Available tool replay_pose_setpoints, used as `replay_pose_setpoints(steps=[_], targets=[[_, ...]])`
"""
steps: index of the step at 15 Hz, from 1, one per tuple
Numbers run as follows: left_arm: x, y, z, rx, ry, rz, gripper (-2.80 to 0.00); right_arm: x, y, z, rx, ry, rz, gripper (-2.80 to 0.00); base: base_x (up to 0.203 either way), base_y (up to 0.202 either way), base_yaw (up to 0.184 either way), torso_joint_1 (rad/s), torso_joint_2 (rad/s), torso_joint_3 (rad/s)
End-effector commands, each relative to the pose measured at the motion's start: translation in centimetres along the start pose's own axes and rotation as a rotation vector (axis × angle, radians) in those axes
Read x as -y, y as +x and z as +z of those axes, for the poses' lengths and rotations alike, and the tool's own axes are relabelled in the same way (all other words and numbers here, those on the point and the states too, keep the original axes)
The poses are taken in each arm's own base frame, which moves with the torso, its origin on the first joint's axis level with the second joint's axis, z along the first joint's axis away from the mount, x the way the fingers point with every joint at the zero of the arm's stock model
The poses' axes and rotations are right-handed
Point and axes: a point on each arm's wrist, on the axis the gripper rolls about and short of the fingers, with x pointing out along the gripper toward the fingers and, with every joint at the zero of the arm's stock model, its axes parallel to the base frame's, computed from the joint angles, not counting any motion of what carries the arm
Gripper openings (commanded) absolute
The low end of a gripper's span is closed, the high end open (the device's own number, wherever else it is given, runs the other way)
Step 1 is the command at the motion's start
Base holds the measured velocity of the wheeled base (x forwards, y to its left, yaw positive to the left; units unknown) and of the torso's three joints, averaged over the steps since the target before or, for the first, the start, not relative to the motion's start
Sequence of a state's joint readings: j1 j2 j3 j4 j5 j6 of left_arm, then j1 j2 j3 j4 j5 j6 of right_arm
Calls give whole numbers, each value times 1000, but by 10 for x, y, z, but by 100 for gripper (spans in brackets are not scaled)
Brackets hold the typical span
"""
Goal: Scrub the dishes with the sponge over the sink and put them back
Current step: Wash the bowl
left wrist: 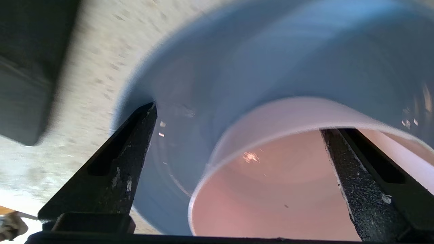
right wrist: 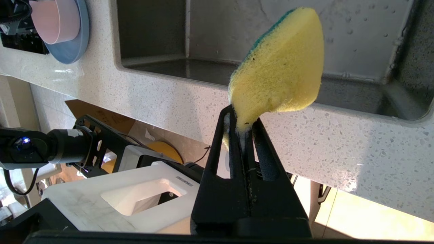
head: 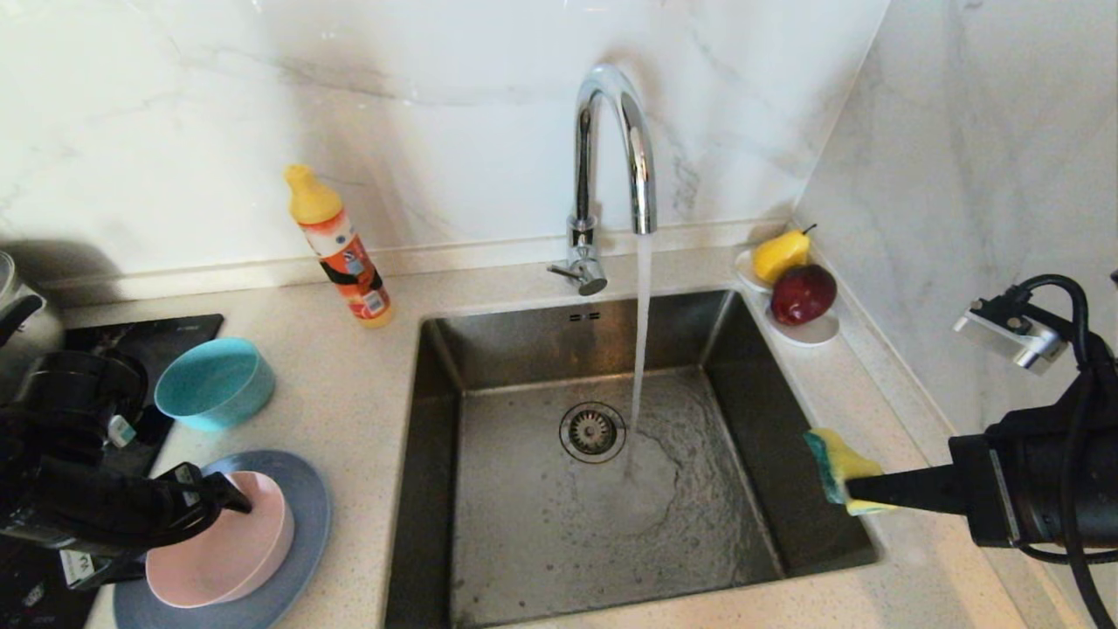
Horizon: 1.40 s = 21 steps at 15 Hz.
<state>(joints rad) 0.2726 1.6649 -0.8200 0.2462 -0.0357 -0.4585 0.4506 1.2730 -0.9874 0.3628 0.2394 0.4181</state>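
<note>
The pale pink bowl [head: 231,550] sits on the grey-blue plate [head: 301,524], on the counter left of the sink [head: 524,542]. My left gripper [head: 229,500] is open and straddles the bowl's wall. In the left wrist view, one of the fingers [left wrist: 135,145] is outside over the plate [left wrist: 271,51] and the other is inside the pink bowl [left wrist: 271,189]. The teal bowl [head: 214,383] stands behind them. My right gripper [right wrist: 244,117] is shut on the sponge [right wrist: 281,67], held above the sink's right rim; the sponge [head: 837,467] shows its yellow and green faces.
Water runs from the chrome tap [head: 611,148] into the basin. An orange bottle [head: 341,249] stands behind the sink's left corner. A white saucer [head: 812,332] with a pear and an apple sits at the back right. A dark hob [head: 148,341] is far left.
</note>
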Motion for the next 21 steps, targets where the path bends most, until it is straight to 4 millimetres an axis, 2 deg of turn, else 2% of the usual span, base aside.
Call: replay_pose_setpoints(steps=[1, 11, 14, 18, 21], targets=[[-1, 1, -2, -26, -6, -13, -280, 0, -3, -1, 4, 1, 4, -280, 0, 0, 0, 0, 0, 0], [-3, -4, 0, -18, -21, -17, -280, 0, -3, -3, 2, 3, 3, -280, 0, 0, 0, 0, 0, 0], [-7, -12, 1, 10, -31, -19, -280, 0, -2, -2, 0, 3, 4, -280, 0, 0, 0, 0, 0, 0], [-4, -44, 14, 86, -45, -49, -280, 0, 0, -4, -14, 0, 5, -280, 0, 0, 0, 0, 0, 0], [3, -92, 22, 169, -39, -123, -280, 0, -1, -5, -13, 0, 7, -280, 0, 0, 0, 0, 0, 0]])
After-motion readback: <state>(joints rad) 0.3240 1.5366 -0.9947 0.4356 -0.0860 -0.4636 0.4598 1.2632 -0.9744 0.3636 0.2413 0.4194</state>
